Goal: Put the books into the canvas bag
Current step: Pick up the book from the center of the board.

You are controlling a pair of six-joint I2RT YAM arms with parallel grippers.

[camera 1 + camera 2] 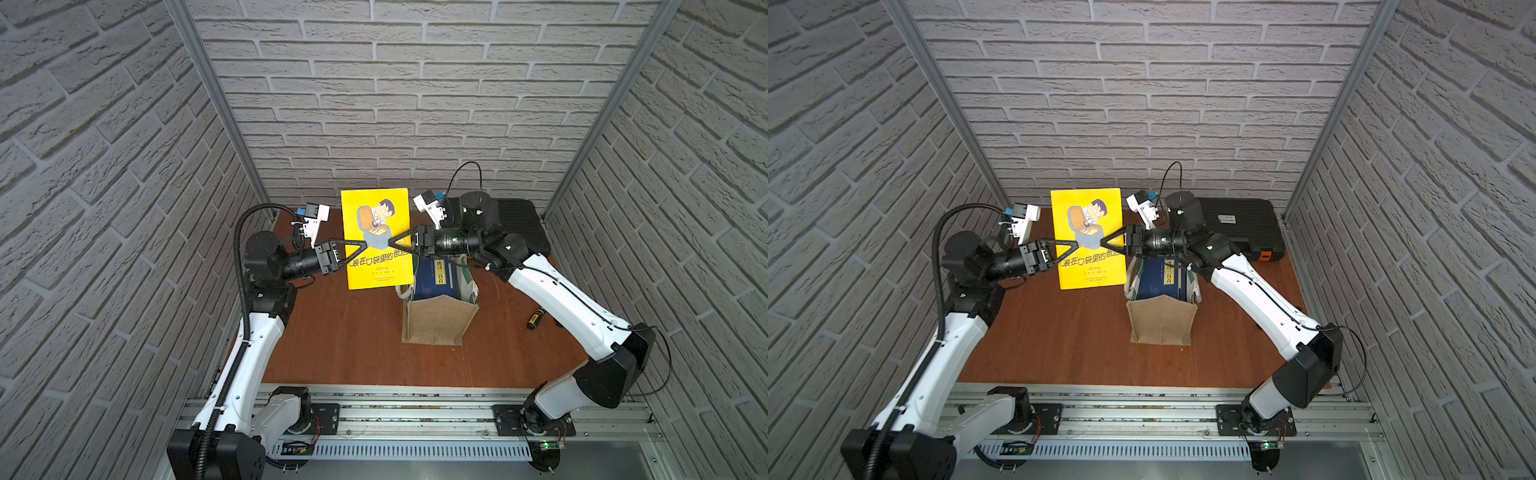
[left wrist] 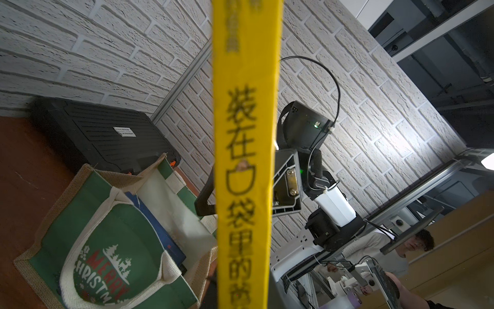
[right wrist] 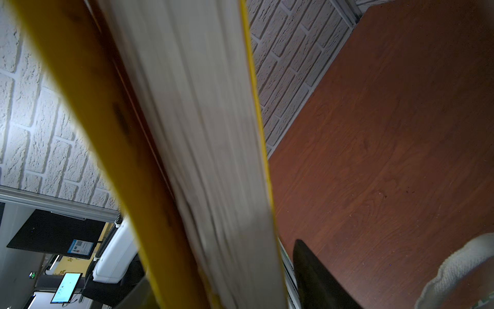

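A bright yellow cartoon-cover book point(image 1: 376, 216) point(image 1: 1088, 208) hangs upright in the air, left of the canvas bag point(image 1: 436, 320) point(image 1: 1160, 320). My left gripper point(image 1: 365, 244) point(image 1: 1077, 244) is shut on it from the spine side; the spine point(image 2: 246, 133) fills the left wrist view and hides the fingers. My right gripper point(image 1: 390, 243) point(image 1: 1102, 242) reaches over the page edge point(image 3: 200, 133). One dark finger point(image 3: 315, 273) stands apart from the pages, so it looks open. A navy book point(image 1: 434, 276) point(image 2: 157, 227) stands inside the bag point(image 2: 120, 240).
A black plastic case point(image 1: 519, 224) point(image 1: 1237, 220) point(image 2: 107, 133) lies at the back right by the wall. A small black and yellow object point(image 1: 535, 319) lies on the wooden table right of the bag. Brick walls close in three sides.
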